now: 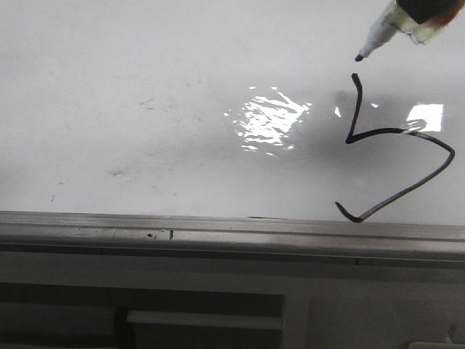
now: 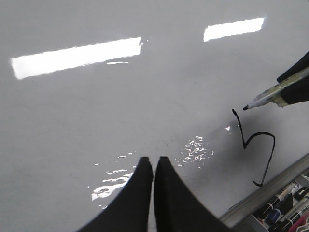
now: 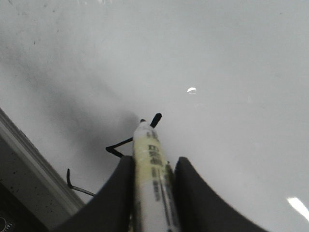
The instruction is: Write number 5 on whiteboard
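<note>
The whiteboard [image 1: 145,145] fills the front view, glossy with glare. At its right is the number 5 [image 1: 357,102] in thin black strokes: an upright stroke, a kink, a wide belly and a hooked tail near the grey edge rail [image 1: 218,225]. My right gripper [image 3: 154,162] is shut on a white marker [image 1: 381,33]. Its black tip [image 1: 359,57] hangs just above the top of the upright stroke, apart from it. The left wrist view shows the strokes [image 2: 245,146] and the marker [image 2: 270,96] off to one side. My left gripper [image 2: 154,159] is shut and empty over the bare board [image 2: 120,106].
A bright glare patch [image 1: 269,120] lies mid-board, with faint dark smudges [image 1: 120,173] to its left. Beyond the rail [image 2: 270,188], a tray holds several spare markers [image 2: 285,208]. Grey framing [image 1: 218,305] runs below the board's near edge.
</note>
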`<state>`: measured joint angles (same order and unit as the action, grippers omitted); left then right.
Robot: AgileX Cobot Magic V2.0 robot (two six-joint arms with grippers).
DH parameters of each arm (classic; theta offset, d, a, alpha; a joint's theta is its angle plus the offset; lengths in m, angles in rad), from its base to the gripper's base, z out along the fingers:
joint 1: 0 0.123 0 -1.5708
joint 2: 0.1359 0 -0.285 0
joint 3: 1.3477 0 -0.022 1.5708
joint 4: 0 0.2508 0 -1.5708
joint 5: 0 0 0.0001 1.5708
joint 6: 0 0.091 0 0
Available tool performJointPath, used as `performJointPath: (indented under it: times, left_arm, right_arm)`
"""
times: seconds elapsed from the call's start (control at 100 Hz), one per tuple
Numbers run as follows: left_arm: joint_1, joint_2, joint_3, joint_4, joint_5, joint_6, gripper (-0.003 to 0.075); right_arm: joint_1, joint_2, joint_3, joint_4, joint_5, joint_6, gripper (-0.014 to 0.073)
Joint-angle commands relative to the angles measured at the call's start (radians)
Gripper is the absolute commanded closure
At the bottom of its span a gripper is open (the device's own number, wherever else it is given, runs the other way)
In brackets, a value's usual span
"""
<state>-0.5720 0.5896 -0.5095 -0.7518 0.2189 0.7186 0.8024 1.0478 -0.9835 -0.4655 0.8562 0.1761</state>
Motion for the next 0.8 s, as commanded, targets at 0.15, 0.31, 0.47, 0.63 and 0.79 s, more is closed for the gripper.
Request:
performJointPath:
  times: [0.15,0.31,0.47,0.63,0.79]
  left_arm:
    - [0.0,0.0,-0.029,-0.021,-0.049,-0.008,0.0741]
    - [0.0,0.0,-0.029,-0.021,-0.049,-0.008,0.0741]
    - [0.0,0.0,-0.029,-0.021,-0.049,-0.008,0.0741]
    - [0.0,0.0,-0.029,-0.021,-0.049,-0.008,0.0741]
    - [0.0,0.0,-0.029,-0.021,-0.049,-0.008,0.0741]
  right_arm:
    - [-0.003,-0.015,-0.004,-0.057,-0.044,0.051,0.0636]
    - [-0.034,-0.013,0.017,-0.057,-0.081,0.071,0.0636]
    - [-0.035,-0.004,0.019,-0.055,-0.115,0.077,0.0636]
    - [-0.059,0.012,0.029,-0.05,-0.12,0.076,0.0636]
    - [-0.083,0.015,0.051,-0.033,-0.129,0.085,0.0636]
